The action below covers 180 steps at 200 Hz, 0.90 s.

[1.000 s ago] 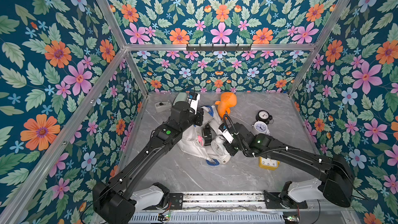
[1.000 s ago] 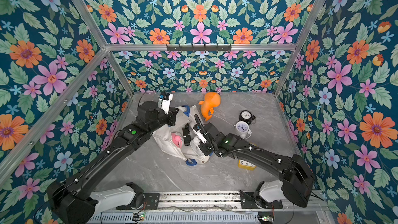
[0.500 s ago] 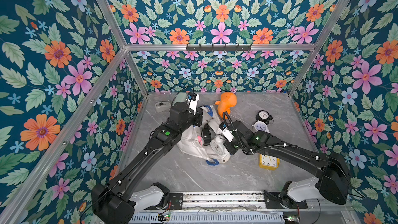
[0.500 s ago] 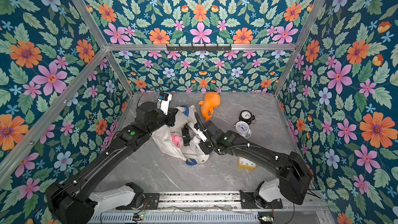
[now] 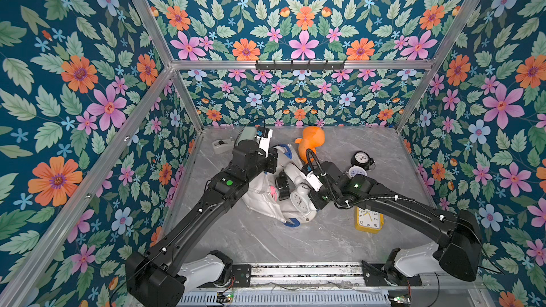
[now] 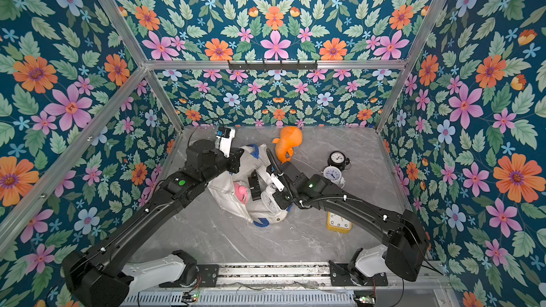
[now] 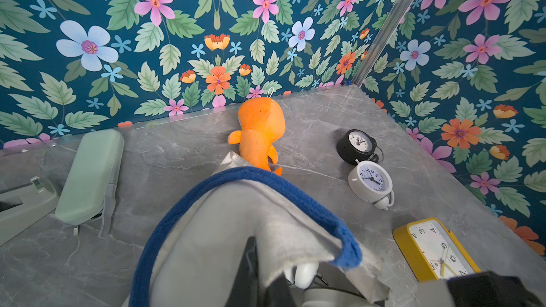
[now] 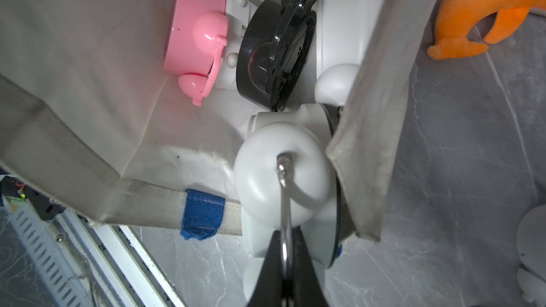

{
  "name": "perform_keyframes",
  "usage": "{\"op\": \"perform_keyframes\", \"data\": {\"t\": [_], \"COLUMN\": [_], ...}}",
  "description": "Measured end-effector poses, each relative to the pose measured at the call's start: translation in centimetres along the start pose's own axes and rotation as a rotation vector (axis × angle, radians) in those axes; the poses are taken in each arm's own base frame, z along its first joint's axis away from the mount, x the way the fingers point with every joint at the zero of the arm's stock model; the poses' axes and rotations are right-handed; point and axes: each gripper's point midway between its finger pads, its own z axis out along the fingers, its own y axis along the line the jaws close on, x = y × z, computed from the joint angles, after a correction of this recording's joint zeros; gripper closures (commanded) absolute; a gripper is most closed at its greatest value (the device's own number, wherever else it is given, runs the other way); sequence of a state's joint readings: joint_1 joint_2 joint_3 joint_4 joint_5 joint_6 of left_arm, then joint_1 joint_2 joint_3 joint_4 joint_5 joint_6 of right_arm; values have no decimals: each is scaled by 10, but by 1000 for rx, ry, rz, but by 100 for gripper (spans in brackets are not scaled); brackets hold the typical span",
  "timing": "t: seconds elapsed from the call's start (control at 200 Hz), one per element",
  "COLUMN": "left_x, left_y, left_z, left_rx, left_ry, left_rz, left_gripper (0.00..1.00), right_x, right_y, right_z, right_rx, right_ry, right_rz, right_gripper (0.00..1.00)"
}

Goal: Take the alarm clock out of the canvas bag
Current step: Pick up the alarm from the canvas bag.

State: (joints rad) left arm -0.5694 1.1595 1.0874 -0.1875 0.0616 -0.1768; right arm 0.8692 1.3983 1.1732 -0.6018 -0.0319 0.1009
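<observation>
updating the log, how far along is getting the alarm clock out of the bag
Done: left hand holds the canvas bag open, right hand is shut on the white alarm clock by its wire handle. In hand: the clock sits at the bag's mouth, not lifted clear. Left: pull it out onto the table. A pink clock lies inside too.

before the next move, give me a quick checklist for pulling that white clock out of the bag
1. right pincer shut on the wire handle of the white clock: ok
2. left pincer gripping the rim of the bag: ok
3. clock clear of the bag mouth: not ok, the cloth edge lies against it
4. black clock in the bag not touching it: cannot tell
5. bare table near the bag for setting down: ok
</observation>
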Motion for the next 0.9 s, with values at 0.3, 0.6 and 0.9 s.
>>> {"op": "perform_keyframes", "data": {"t": [0.3,0.6,0.9], "left_x": [0,-3,-4], "left_y": [3,15,16], "left_z": [0,-2,-5], "left_rx": [-16,-71,-75], "left_ry": [-2,-16,-10], "left_rz": [-1,-9,-13], "left_gripper": [100,100,100], "right_x": [-27,-40,-51], "right_y": [26,39,-65], "right_z": [-71,-139,-179], "right_rx": [-129,-211,-48], "right_ry": [-103,-160,-274], "right_rz": [-44,-64,288], "right_gripper": [100,100,100]}}
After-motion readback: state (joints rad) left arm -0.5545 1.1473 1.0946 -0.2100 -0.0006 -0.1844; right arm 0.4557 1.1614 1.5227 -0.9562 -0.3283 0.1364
